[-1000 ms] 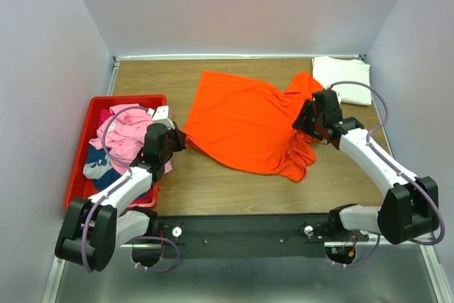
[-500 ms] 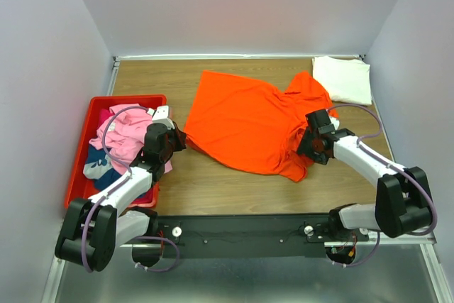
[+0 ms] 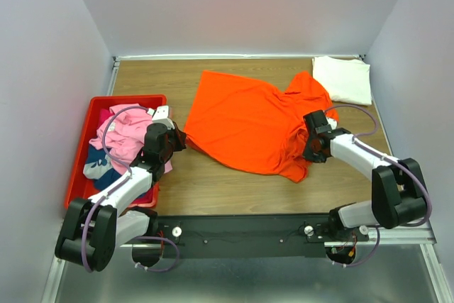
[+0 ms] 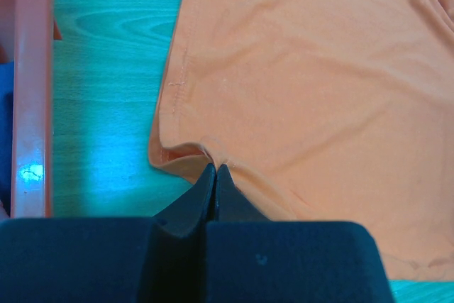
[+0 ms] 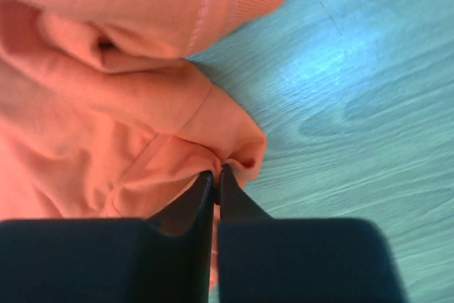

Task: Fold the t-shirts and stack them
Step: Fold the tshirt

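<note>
Wood tabletop (image 3: pixel 234 189); orange t-shirt (image 3: pixel 241 122), edges clamped in left end effector (image 4: pixel 216 169) and right end effector (image 5: pixel 216 173).

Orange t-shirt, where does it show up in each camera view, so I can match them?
Top external: the orange t-shirt lies spread mid-picture on the wooden table.
Left wrist: it fills the upper right, its hem pinched in the left claw.
Right wrist: it fills the upper left, a fold pinched in the right claw.
Shared landmark: that table's bare wood beside the shirt, in every view.
</note>
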`<state>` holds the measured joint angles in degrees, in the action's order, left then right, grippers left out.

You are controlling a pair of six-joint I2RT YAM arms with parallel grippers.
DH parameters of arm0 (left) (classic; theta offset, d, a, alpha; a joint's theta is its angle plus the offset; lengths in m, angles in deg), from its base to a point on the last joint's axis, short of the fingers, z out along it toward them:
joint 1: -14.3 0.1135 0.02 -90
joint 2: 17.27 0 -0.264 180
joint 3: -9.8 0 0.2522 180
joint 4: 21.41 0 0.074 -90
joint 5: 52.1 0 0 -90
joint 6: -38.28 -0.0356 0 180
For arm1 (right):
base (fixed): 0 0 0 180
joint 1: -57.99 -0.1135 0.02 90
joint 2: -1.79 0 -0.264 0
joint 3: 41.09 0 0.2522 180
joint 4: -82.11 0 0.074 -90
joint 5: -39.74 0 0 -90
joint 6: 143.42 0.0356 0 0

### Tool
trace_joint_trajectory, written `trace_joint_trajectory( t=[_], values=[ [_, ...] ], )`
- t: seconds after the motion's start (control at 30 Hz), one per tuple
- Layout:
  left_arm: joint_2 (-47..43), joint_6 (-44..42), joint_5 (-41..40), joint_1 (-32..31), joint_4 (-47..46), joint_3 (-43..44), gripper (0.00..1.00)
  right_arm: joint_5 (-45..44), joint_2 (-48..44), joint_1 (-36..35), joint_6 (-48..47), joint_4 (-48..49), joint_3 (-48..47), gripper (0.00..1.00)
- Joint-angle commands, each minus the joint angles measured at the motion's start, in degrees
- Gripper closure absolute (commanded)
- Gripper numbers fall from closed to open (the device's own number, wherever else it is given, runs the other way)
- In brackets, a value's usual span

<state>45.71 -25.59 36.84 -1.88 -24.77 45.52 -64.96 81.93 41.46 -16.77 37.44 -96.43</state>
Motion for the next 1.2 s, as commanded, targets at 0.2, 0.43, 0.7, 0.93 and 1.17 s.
trace_joint_trajectory(
  t=[0.2,0.43,0.7,0.93,1.17],
  values=[
    [-0.40,-0.55,-1.23,0.36,-1.42,-0.07,1.00,3.98,-11.22,-7.19,5.80,-12.05,-1.92,1.00],
    [-1.02,-0.55,-1.57,0.36,-1.33,-0.33,1.00,2.22,-13.96,-20.89,18.45,-20.05,-2.36,0.99],
    [-2.42,-0.29,-2.10,0.36,-1.07,-0.69,1.00,-2.00,-8.52,-34.35,29.09,-27.88,-7.81,1.00],
    [-2.60,-0.20,-2.02,0.36,-1.07,-0.86,1.00,-4.20,-9.12,-35.41,30.68,-29.90,-7.37,0.99],
    [-2.25,-0.38,-1.84,0.36,-1.24,-0.86,1.00,-10.25,-18.24,-35.41,32.79,-33.17,-10.97,0.96]
  ],
)
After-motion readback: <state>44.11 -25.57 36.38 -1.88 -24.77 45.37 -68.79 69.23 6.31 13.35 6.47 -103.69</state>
